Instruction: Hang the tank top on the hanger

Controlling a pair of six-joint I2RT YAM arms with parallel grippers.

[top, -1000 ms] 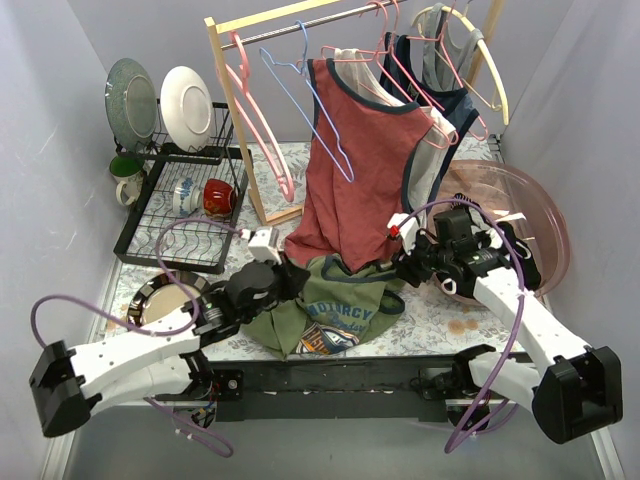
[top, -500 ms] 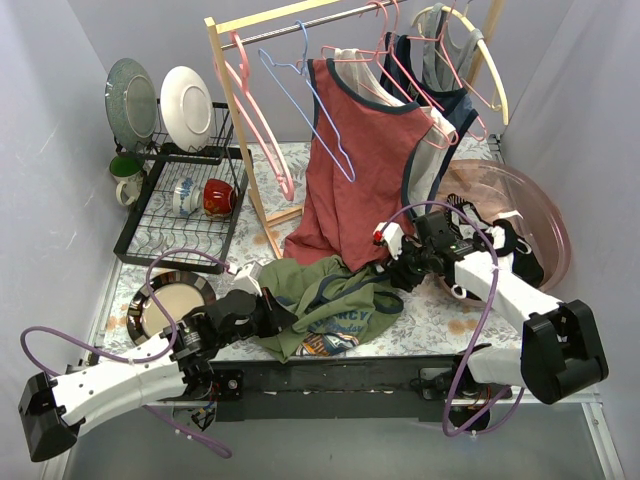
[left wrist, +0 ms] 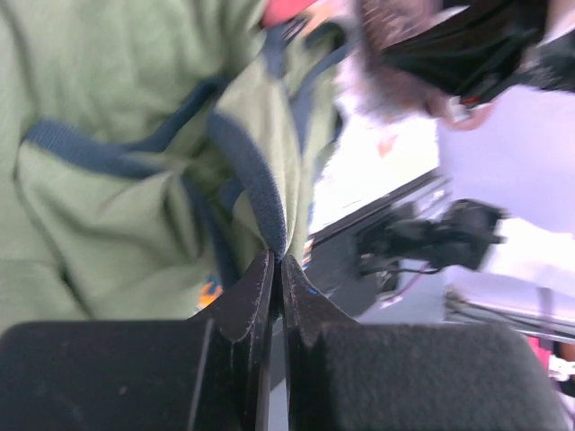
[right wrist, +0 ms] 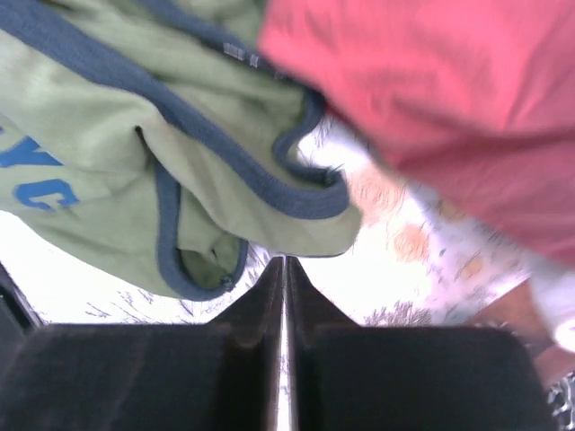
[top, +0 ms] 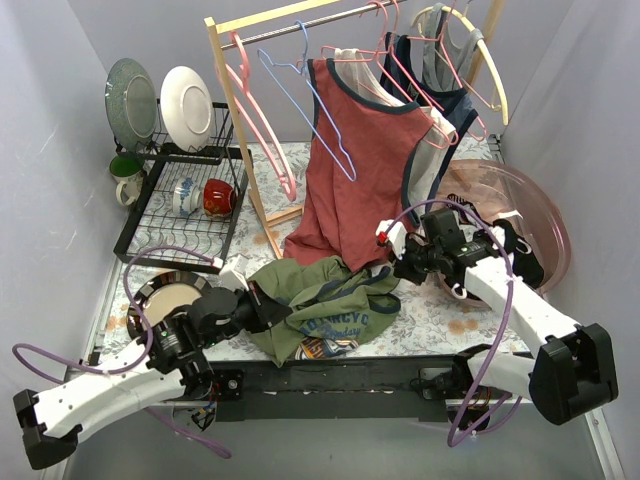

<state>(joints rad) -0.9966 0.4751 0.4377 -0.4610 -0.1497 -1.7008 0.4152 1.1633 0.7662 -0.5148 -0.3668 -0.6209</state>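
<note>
The olive-green tank top (top: 335, 305) lies crumpled on the table near the front, its print facing up. My left gripper (top: 268, 310) is at its left edge, shut on a fold of navy trim (left wrist: 260, 193) of the tank top (left wrist: 108, 180). My right gripper (top: 393, 268) is at the tank top's right edge, jaws shut with nothing between them; the olive hem (right wrist: 296, 224) lies just beyond the tips. The light-blue wire hanger (top: 283, 84) hangs bare on the rail at the back.
A rust-red tank top (top: 350, 170) hangs from the wooden rack (top: 235, 110) right behind the olive one and shows in the right wrist view (right wrist: 431, 81). Pink hangers also hang on the rail. A dish rack (top: 180, 215) stands at the left, a plate (top: 165, 300) lies front left, and a pink bowl (top: 525, 205) sits at the right.
My left gripper has pulled back to the left and toward me with the tank top's edge, stretching the cloth leftward. My right gripper has stayed at the right edge, shifting only slightly.
</note>
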